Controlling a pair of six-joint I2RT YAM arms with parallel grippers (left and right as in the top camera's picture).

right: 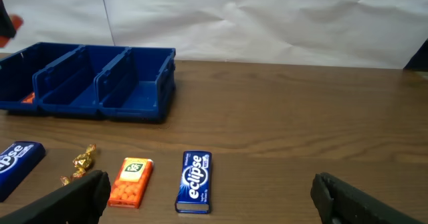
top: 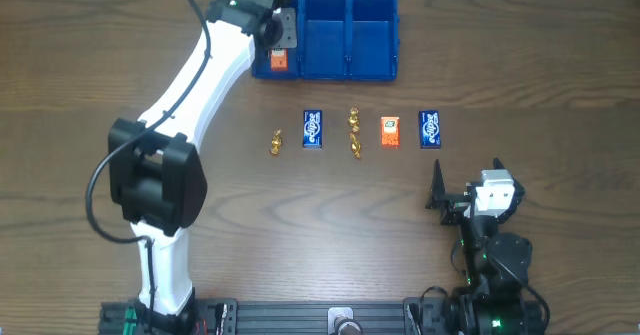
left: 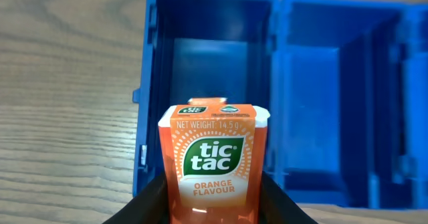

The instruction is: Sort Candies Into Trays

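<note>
- The left claw (left: 214, 209) is clamped on an orange mint box (left: 214, 158), holding it upright at the leftmost compartment of the blue tray (left: 277, 83).
- The right claw (right: 208, 192) is spread wide with nothing in it, well apart from the tray.
- On the table (top: 520, 65), a row lies near the tray's front wall: gold candies (top: 354, 133), two blue mint boxes (top: 313, 128) and another orange box (top: 390, 131).

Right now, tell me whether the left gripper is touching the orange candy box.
Touching. The left wrist view shows the orange candy box pinched by the left gripper, no gap either side.
</note>
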